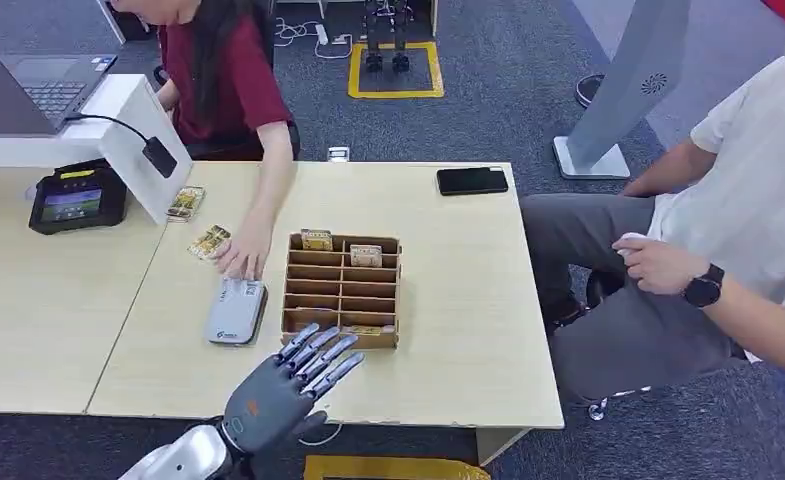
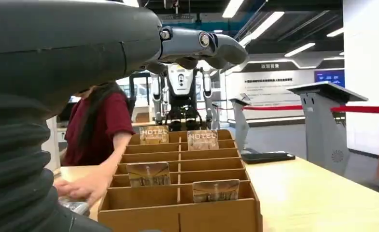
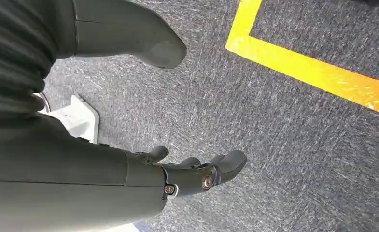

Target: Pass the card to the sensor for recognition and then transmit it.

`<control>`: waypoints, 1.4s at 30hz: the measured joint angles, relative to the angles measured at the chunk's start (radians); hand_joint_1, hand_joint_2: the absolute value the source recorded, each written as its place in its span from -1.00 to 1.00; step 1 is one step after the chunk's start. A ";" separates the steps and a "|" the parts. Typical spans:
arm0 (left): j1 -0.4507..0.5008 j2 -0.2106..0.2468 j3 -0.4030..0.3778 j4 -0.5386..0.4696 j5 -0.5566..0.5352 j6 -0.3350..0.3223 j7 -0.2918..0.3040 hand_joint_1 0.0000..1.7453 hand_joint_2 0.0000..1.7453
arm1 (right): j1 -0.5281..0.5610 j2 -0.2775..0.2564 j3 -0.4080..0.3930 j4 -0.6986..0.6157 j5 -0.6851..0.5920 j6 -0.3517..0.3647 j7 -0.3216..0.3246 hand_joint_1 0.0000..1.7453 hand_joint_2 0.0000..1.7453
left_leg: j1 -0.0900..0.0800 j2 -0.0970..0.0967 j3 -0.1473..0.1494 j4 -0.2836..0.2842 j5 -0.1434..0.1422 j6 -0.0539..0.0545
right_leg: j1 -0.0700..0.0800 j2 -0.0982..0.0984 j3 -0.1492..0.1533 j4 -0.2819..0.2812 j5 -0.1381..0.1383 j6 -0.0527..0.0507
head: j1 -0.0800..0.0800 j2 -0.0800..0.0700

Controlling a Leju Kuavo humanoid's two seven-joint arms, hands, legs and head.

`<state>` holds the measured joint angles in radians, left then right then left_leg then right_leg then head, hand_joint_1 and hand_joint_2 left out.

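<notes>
left robot hand [image 1: 293, 380] empty, fingers spread | nearest card [image 1: 366, 329] at 1 o'clock, in organizer [image 1: 341, 290] | right robot hand [image 3: 197, 169] empty, fingers apart

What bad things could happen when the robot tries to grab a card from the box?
1. The left robot hand hovers, holding nothing, just over the near edge of the light cardboard card box, so it might shove or tip it.
2. A person's hand rests on the grey sensor beside the box, so the robot hand could bump it.
3. The cards stand in narrow slots, so one may slip.
</notes>
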<state>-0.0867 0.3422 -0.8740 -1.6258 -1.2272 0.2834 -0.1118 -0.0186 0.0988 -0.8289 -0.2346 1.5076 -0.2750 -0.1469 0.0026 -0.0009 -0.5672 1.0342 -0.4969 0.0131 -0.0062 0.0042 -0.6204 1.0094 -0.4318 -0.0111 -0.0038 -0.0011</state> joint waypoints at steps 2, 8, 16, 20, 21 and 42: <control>-0.001 -0.010 0.000 0.009 0.004 0.000 0.016 -1.00 1.00 | 0.000 0.000 0.000 0.000 0.006 0.000 0.002 -1.00 1.00 | 0.000 0.000 0.000 0.000 0.000 0.000 | 0.000 0.000 0.000 0.000 0.000 0.000 | 0.000 0.000; -0.023 -0.078 0.006 0.100 -0.045 0.009 0.110 -1.00 1.00 | -0.001 0.000 0.000 0.000 0.018 -0.002 0.010 -1.00 1.00 | 0.000 0.000 0.000 0.000 0.000 0.000 | 0.000 0.000 0.000 0.000 0.000 0.000 | 0.001 0.000; -0.026 -0.155 0.058 0.227 -0.030 0.014 0.131 -1.00 1.00 | -0.002 0.006 0.000 0.000 0.037 -0.002 0.012 -1.00 1.00 | 0.000 0.000 0.000 0.000 0.000 0.000 | 0.000 0.000 0.000 0.000 0.000 0.000 | 0.000 0.000; -0.044 -0.193 0.094 0.284 -0.023 0.011 0.132 -1.00 1.00 | -0.005 0.009 0.000 0.000 0.044 -0.004 0.012 -1.00 1.00 | 0.000 0.000 0.000 0.000 0.000 0.000 | 0.000 0.000 0.000 0.000 0.000 0.000 | 0.001 0.000; -0.048 -0.201 0.105 0.297 -0.023 0.010 0.132 -1.00 1.00 | -0.005 0.009 0.000 0.000 0.046 -0.005 0.012 -1.00 1.00 | 0.000 0.000 0.000 0.000 0.000 0.000 | 0.000 0.000 0.000 0.000 0.000 0.000 | 0.000 0.000; -0.063 -0.299 0.210 0.401 -0.010 0.042 0.126 -1.00 1.00 | -0.005 0.016 0.000 0.000 0.055 -0.011 0.011 -1.00 1.00 | 0.000 0.000 0.000 0.000 0.000 0.001 | 0.000 -0.001 0.000 0.000 0.000 0.000 | 0.000 0.000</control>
<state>-0.1500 0.0431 -0.6638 -1.2249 -1.2367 0.3254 0.0141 -0.0240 0.1144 -0.8286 -0.2346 1.5629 -0.2865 -0.1354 0.0024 -0.0013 -0.5676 1.0344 -0.4965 0.0137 -0.0063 0.0036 -0.6202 1.0094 -0.4315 -0.0112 -0.0034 -0.0011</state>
